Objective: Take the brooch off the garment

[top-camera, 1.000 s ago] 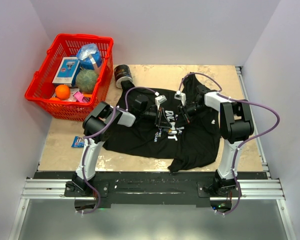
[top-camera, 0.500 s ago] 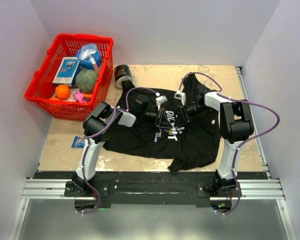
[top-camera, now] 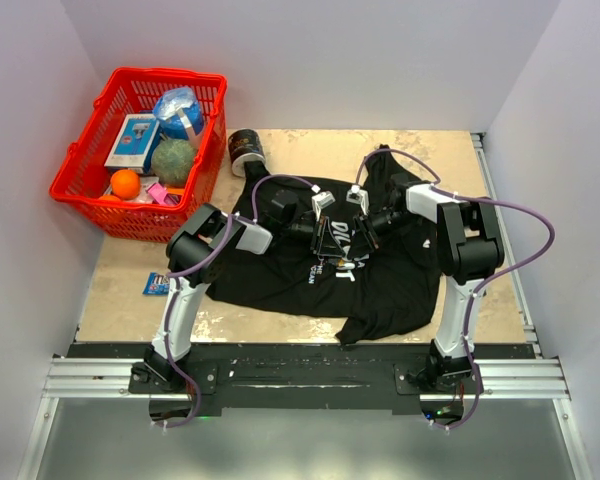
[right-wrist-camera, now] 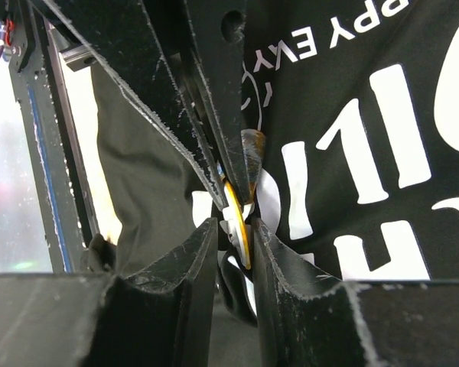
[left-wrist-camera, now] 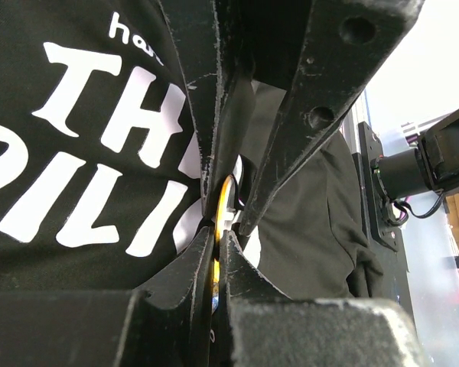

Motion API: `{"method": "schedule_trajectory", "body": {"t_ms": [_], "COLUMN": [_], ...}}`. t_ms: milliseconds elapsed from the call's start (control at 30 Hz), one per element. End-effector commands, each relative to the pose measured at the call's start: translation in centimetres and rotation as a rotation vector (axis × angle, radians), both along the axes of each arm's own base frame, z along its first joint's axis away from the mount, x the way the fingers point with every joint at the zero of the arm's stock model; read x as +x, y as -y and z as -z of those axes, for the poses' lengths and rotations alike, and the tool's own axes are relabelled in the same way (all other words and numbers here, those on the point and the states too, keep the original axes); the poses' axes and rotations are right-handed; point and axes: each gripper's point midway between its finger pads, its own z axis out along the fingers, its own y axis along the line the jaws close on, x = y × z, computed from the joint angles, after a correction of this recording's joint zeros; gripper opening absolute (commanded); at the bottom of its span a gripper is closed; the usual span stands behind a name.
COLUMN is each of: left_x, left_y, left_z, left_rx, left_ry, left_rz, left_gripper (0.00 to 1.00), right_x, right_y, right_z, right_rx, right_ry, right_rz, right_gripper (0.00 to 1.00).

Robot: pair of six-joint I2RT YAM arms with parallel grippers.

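The garment [top-camera: 280,275], a black T-shirt with white lettering, lies spread on the table. The brooch [left-wrist-camera: 226,195], a thin gold-edged disc, stands on edge on the chest print and also shows in the right wrist view [right-wrist-camera: 237,222]. My left gripper [top-camera: 330,236] is shut on the brooch, its jaws pressed flat on both faces [left-wrist-camera: 218,233]. My right gripper [top-camera: 352,230] comes from the opposite side. Its jaws [right-wrist-camera: 233,229] stand narrowly apart with the brooch between them. Its fingertips meet the left gripper's at the brooch.
A red basket [top-camera: 90,190] with a ball, an orange and boxes stands at the back left. A dark can [top-camera: 246,150] lies at the shirt's hem. A small blue packet [top-camera: 156,285] lies left of the shirt. Walls close in on both sides.
My right wrist has shifted slightly left and back towards the left gripper. The left arm and the shirt have stayed put.
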Motion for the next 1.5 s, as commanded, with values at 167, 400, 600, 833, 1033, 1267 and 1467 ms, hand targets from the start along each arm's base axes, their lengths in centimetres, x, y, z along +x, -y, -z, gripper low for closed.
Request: {"method": "schedule_trajectory", "body": {"t_ms": [167, 400, 600, 833, 1033, 1267, 1467], "left_x": [0.7, 0.7, 0.8, 0.5, 0.4, -0.2, -0.5], "left_y": [0.6, 0.6, 0.7, 1.0, 1.4, 2.1, 2.3], "left_z": [-0.9, -1.0, -1.6, -2.2, -3.1, -3.7, -3.3], "left_rx": [-0.03, -0.03, -0.044, -0.058, -0.076, -0.084, -0.061], "left_ry": [0.049, 0.048, 0.054, 0.056, 0.075, 0.112, 0.141], "left_rz": [0.007, 0.007, 0.01, 0.012, 0.02, 0.056, 0.073], "left_gripper": [0.0, 0.0, 0.0, 0.0, 0.0, 0.0, 0.0], "right_x": [0.6, 0.6, 1.8, 3.3, 4.0, 5.2, 5.3], "right_y": [-0.8, -0.6, -0.6, -0.8, -0.8, -0.2, -1.2], "right_z": [-1.7, -1.3, -0.7, 0.4, 1.6, 3.4, 1.7], "right_rx": [0.066, 0.049, 0.018, -0.063, -0.154, -0.325, -0.294], "right_ry": [0.03, 0.032, 0.032, 0.001, 0.0, 0.042, 0.118], "right_rz": [-0.031, -0.036, 0.018, 0.109, 0.151, 0.214, 0.115], "right_gripper": [0.26, 0.2, 0.16, 0.11, 0.06, 0.0, 0.06]}}
